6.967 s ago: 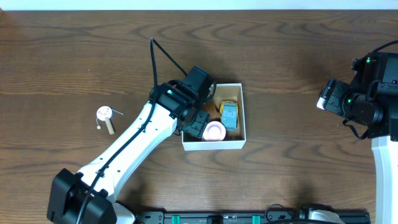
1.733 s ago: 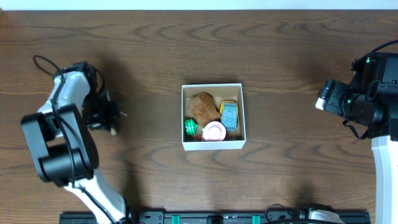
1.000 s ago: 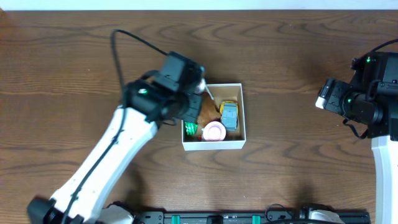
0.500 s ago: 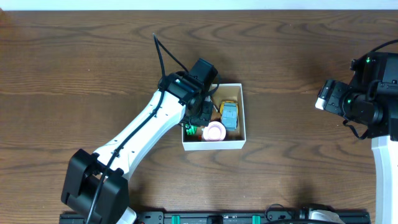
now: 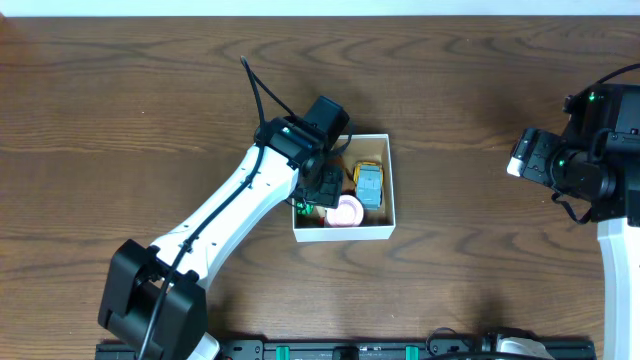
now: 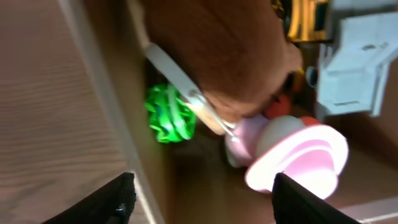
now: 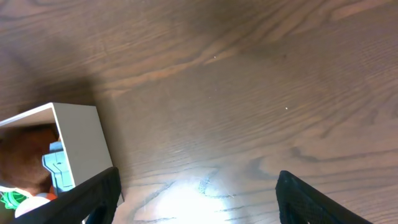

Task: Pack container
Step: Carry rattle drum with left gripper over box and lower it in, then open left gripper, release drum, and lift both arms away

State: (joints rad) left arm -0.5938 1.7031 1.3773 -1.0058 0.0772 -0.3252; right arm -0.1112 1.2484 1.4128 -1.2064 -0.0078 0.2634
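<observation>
Left gripper: jaws wide open, nothing held, hovering over the left half of the container. One fingertip sits just by the box's left wall. Below the jaws, inside the box: green toy, pink toy, brown plush with a white stick lying across it, grey-blue toy on the far side. Container is mid-table. Right gripper: also open and empty, well off to the container's right over bare table.
</observation>
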